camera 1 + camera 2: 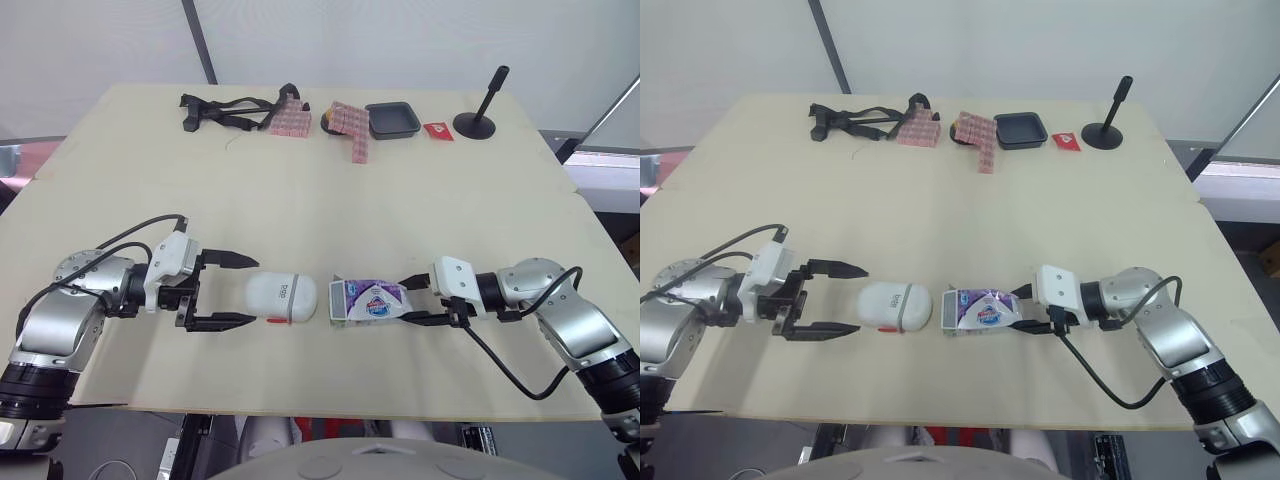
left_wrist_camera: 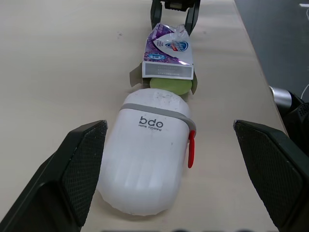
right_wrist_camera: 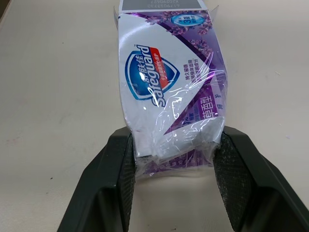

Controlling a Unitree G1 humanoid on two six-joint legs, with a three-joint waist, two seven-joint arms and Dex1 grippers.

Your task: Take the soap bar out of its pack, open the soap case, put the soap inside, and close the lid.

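- The right gripper point(image 3: 174, 159) clamps the soap pack point(image 3: 166, 87); a green soap bar point(image 2: 169, 86) peeks from the pack's far open end.
- The left gripper point(image 1: 240, 290) is spread wide just short of the closed soap case point(image 2: 149, 159); extraction, opening, loading and closing remain.

You can see just a green end of the soap bar point(image 2: 169, 86). The rest of it is hidden inside the pack point(image 2: 168, 53). The soap case point(image 2: 147, 154) has its lid down, so you cannot see inside it.

In the left wrist view, the two fingers point(image 2: 82, 169) of the left gripper point(image 2: 169, 129) run off the bottom edge. The right gripper point(image 2: 172, 24) is cut by the top edge there. In the right wrist view, the far end of the pack runs off the top edge.

At the far side of the table point(image 1: 300, 200), the little red thing point(image 1: 437, 131) is too small to tell what it is.
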